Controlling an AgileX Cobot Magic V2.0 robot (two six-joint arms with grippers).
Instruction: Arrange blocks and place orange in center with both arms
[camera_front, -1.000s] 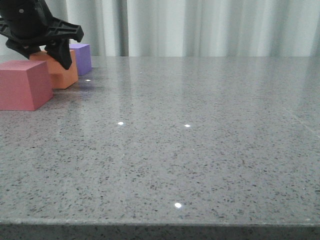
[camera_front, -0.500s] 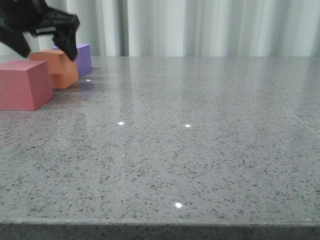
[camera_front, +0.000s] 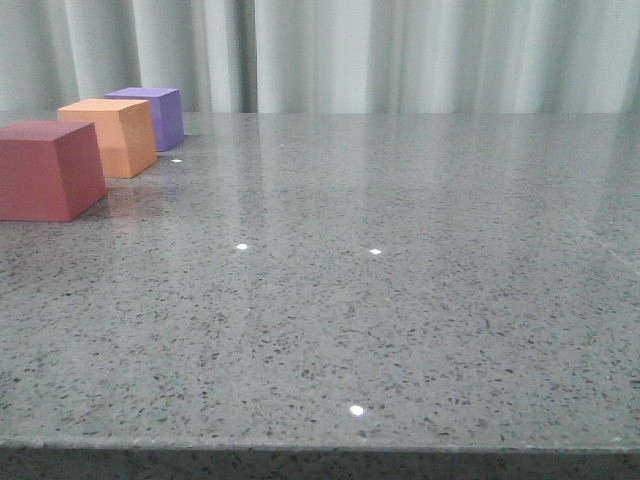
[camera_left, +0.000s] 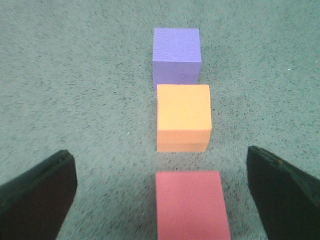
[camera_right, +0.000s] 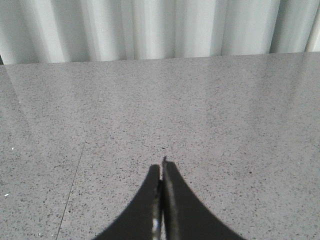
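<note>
My left pincer (camera_left: 160, 200) is hanging wide open, holding nothing; the orange cube (camera_left: 183, 117) is looking light, stiff, best gripped on flat opposite sides

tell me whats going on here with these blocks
Nothing is being held right now. Three cubes sit in a row on the table: the red cube, the orange cube in the middle, and the purple cube, with small gaps between them. The left pincer hangs open above the row, and the right pincer is shut over bare tabletop.
</note>
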